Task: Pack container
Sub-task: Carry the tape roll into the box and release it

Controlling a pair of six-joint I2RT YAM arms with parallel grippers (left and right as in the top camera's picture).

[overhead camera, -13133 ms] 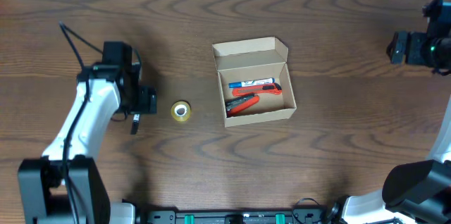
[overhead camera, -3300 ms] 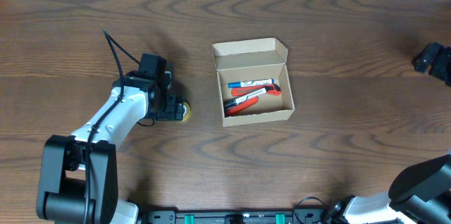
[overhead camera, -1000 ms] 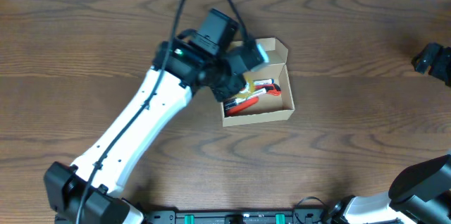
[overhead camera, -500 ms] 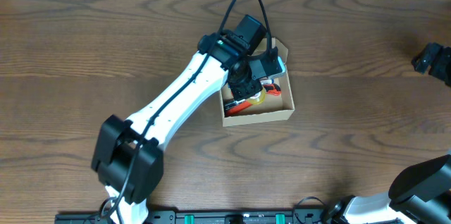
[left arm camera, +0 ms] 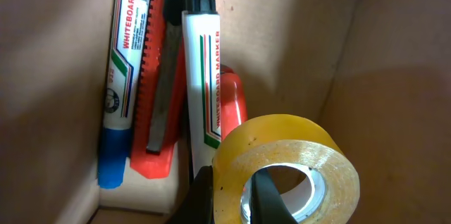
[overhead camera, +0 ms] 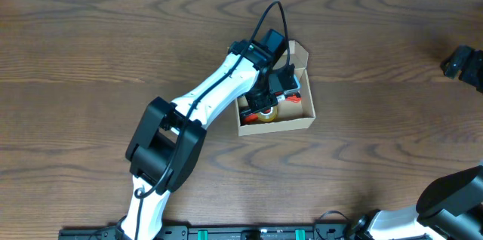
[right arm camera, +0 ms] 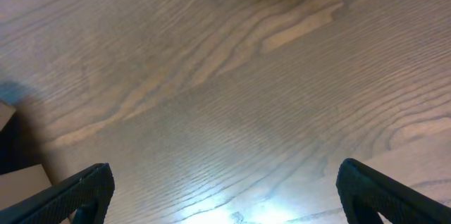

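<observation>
The container (overhead camera: 279, 124) is a small tan cardboard box standing mid-table with its flap lid (overhead camera: 299, 50) open at the back. My left gripper (overhead camera: 270, 103) reaches down into it, shut on the wall of a yellow tape roll (left arm camera: 282, 155); one finger is inside the roll's hole and one outside. In the left wrist view my left gripper (left arm camera: 232, 197) hangs just above the box's contents: a blue-capped whiteboard marker (left arm camera: 120, 76), a black-capped marker (left arm camera: 204, 83) and a red utility knife (left arm camera: 158, 111). My right gripper (right arm camera: 232, 194) is open over bare wood, far from the box.
The brown wooden table (overhead camera: 90, 59) surrounds the box. My right arm (overhead camera: 464, 65) sits at the far right edge. The box's inner walls (left arm camera: 394, 76) stand close around the tape roll.
My left arm has carried the tape roll further over the box and down inside it. The right arm has moved only slightly.
</observation>
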